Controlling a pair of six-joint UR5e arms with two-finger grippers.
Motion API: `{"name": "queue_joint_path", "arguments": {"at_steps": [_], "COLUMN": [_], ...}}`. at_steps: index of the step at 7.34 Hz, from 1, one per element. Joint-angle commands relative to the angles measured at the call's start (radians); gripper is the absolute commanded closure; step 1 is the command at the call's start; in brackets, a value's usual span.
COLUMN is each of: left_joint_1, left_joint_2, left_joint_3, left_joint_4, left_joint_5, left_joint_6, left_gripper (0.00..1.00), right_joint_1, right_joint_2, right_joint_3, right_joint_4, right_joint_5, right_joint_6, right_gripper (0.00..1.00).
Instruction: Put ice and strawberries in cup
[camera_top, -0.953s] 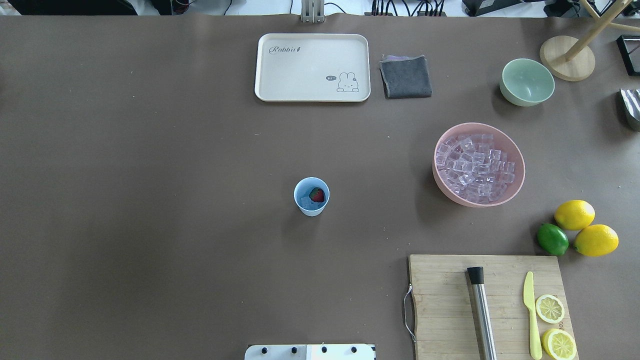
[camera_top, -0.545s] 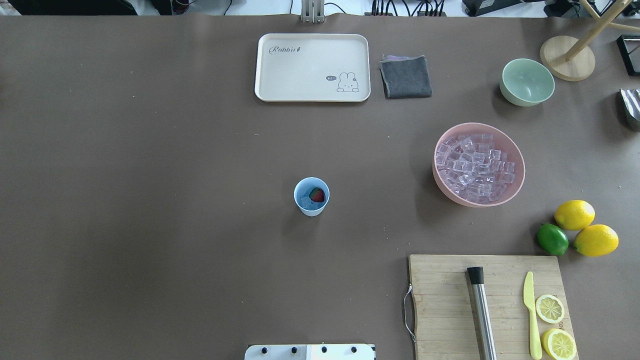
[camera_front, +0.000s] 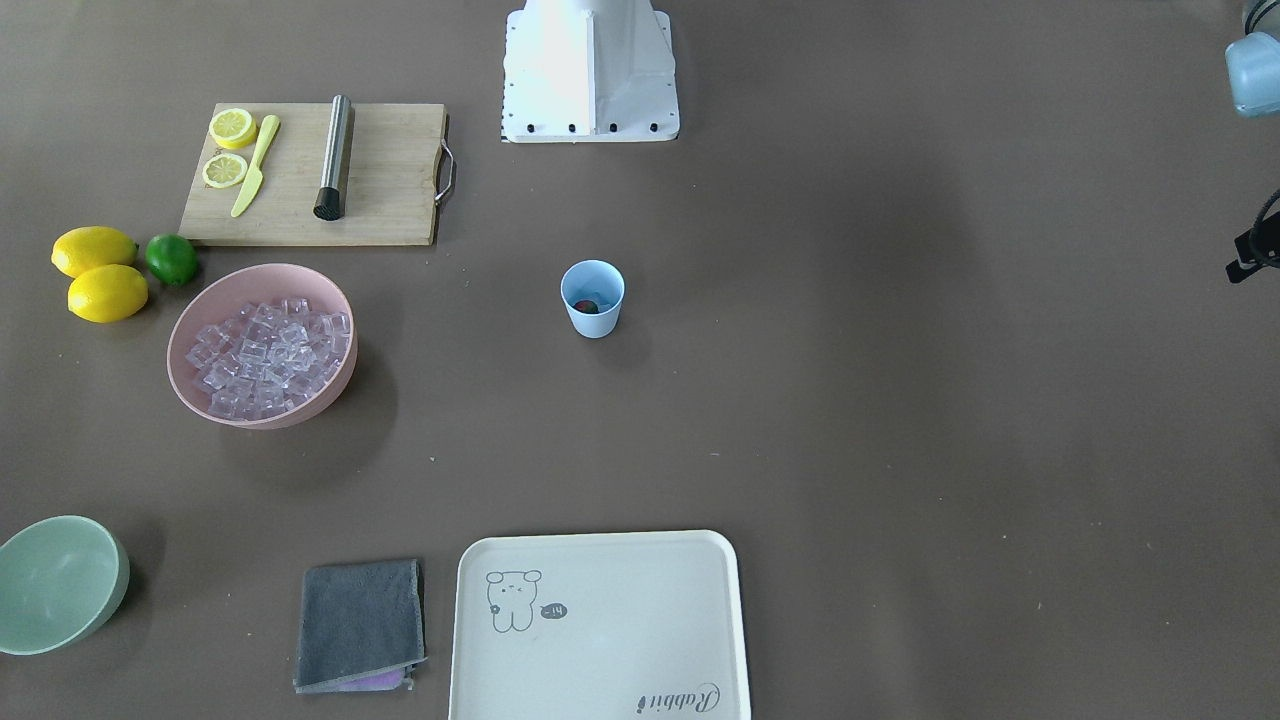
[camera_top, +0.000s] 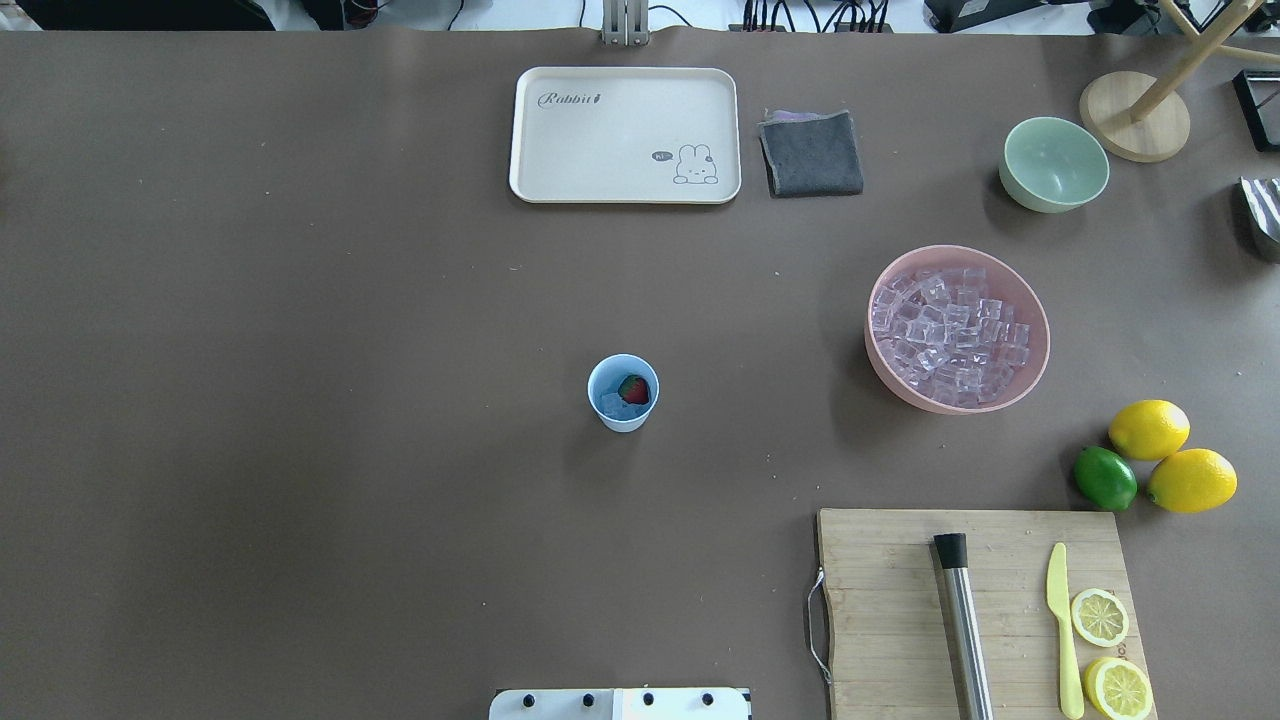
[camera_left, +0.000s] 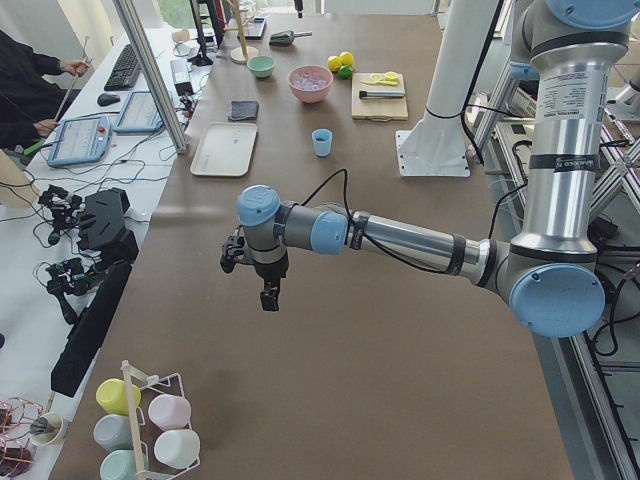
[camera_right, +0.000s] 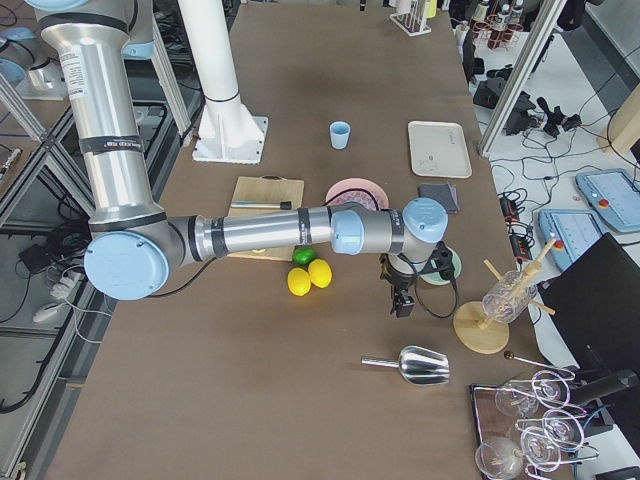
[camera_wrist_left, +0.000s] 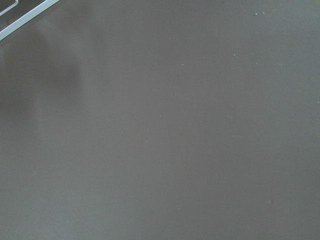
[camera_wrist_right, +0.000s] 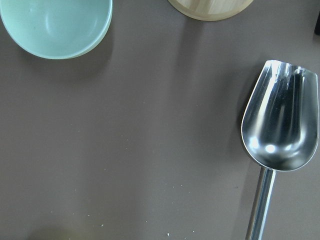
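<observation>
The light-blue cup (camera_top: 623, 392) stands upright mid-table, also in the front view (camera_front: 592, 298). Inside it lie the red strawberry (camera_top: 634, 390) and a clear ice cube (camera_top: 609, 405). Many more ice cubes (camera_top: 948, 335) fill the pink bowl (camera_top: 1040, 345) to the right. My left gripper (camera_left: 268, 295) hangs over bare table far to the left of the cup, seen only from the side; I cannot tell whether it is open. My right gripper (camera_right: 403, 300) hangs past the pale green bowl (camera_right: 447, 265), also seen only from the side; I cannot tell its state. Neither wrist view shows fingers.
A metal scoop (camera_wrist_right: 280, 120) lies on the table under the right wrist, beside a wooden stand base (camera_top: 1135, 115). A cutting board (camera_top: 880, 610) holds a muddler, knife and lemon halves. Two lemons and a lime (camera_top: 1105, 478), a cream tray (camera_top: 625, 135) and a grey cloth (camera_top: 810, 153) lie around.
</observation>
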Motion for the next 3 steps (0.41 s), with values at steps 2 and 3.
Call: {"name": "queue_joint_path", "arguments": {"at_steps": [2,3], "left_joint_1": [0.002,0.002], "left_joint_2": [-0.001,-0.001], "left_joint_3": [0.009,0.01], "left_joint_4": [-0.001,-0.001], "left_joint_5": [-0.002,-0.002], "left_joint_6": [0.002,0.0], "left_gripper": [0.02,0.02], "right_joint_1": [-0.005,-0.007], "right_joint_2": [0.001,0.001], "right_joint_3": [0.012,0.013], "right_joint_4": [0.0,0.0], "right_joint_5": [0.0,0.0], "right_joint_6": [0.003,0.003], "right_gripper": [0.0,0.0]}}
